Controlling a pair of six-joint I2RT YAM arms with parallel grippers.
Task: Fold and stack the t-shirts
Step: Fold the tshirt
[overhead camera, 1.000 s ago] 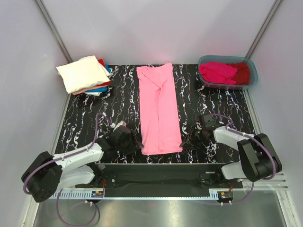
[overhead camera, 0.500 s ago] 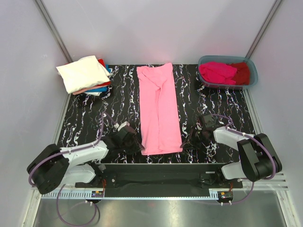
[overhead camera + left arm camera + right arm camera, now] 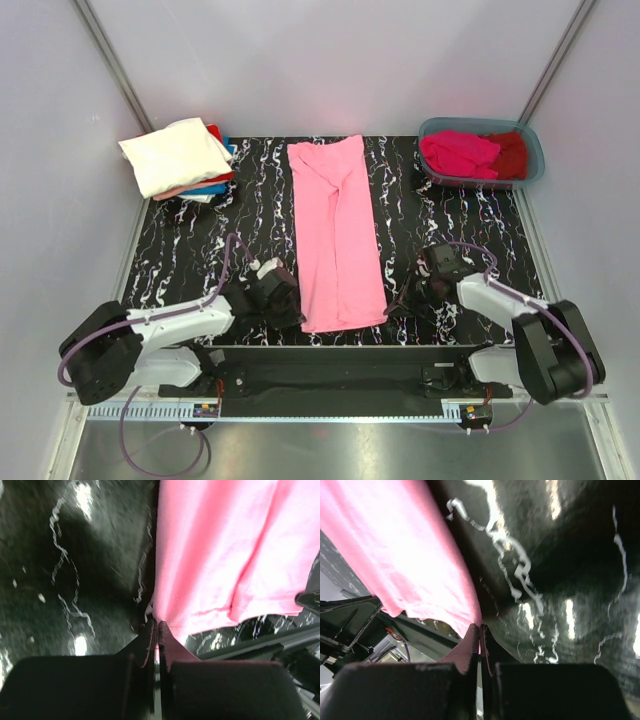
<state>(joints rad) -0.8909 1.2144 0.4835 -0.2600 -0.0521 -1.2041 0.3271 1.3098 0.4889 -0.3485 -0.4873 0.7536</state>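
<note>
A light pink t-shirt (image 3: 337, 235) lies folded into a long strip down the middle of the black marbled table (image 3: 440, 235). My left gripper (image 3: 298, 316) is shut on its near left corner (image 3: 165, 615). My right gripper (image 3: 390, 308) is shut on its near right corner (image 3: 465, 612). Both corners sit pinched between the closed jaws in the wrist views. A stack of folded t-shirts (image 3: 182, 158), cream-white on top with red and blue below, rests at the far left. A magenta t-shirt (image 3: 458, 152) and a dark red t-shirt (image 3: 510, 152) lie crumpled in the tub.
The grey-blue plastic tub (image 3: 533, 165) stands at the far right corner. A black rail (image 3: 330, 372) runs along the near edge between the arm bases. Grey walls close in the left, right and back.
Both grippers closed on the near corners of the pink t-shirt. The left gripper slid right to the cloth's edge, and the near hem shifted slightly.
</note>
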